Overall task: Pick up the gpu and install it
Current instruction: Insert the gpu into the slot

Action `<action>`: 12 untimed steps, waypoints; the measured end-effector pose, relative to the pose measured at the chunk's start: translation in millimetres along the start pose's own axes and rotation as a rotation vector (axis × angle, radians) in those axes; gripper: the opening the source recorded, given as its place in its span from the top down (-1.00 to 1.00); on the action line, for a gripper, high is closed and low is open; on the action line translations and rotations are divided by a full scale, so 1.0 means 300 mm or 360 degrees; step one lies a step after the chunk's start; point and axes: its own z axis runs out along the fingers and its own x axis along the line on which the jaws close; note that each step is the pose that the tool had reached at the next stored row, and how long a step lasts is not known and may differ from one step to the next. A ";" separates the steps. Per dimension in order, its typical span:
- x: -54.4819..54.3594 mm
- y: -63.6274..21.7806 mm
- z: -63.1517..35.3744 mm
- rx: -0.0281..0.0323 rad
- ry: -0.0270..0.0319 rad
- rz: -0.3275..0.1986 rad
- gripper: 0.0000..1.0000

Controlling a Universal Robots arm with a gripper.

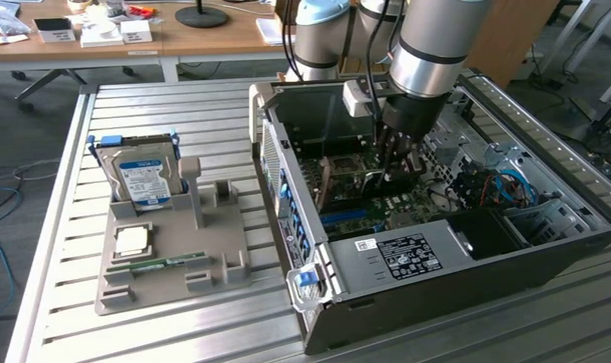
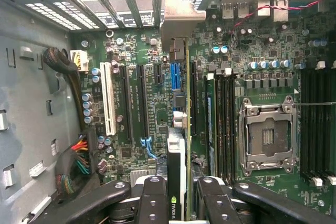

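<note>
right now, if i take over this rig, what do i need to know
Pincer: shut on the gpu, which sits edge-on between its fingers.
Gpu: inside the open computer case, upright over the motherboard and running parallel to the expansion slots.
Done: gpu picked up and brought into the case.
Left: seating it. Whether it is already in a slot cannot be told. It has not been released yet.
</note>
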 end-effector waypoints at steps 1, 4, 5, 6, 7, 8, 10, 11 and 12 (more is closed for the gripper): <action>0.000 0.000 0.000 0.00000 0.00001 0.0000 0.47; 0.000 0.000 0.000 -0.00001 0.00001 0.0000 0.47; 0.000 0.000 0.000 0.00000 0.00000 0.0000 0.47; 0.000 0.000 0.000 0.00000 0.00000 0.0000 0.47; 0.000 0.000 0.000 0.00000 0.00001 0.0000 0.47; 0.000 0.000 0.000 -0.00001 0.00001 0.0000 0.47; 0.000 0.000 0.000 0.00000 0.00002 0.0000 0.47; 0.000 0.000 0.002 0.00000 -0.00002 0.0000 0.47; 0.000 0.000 0.005 0.00000 -0.00003 0.0000 0.47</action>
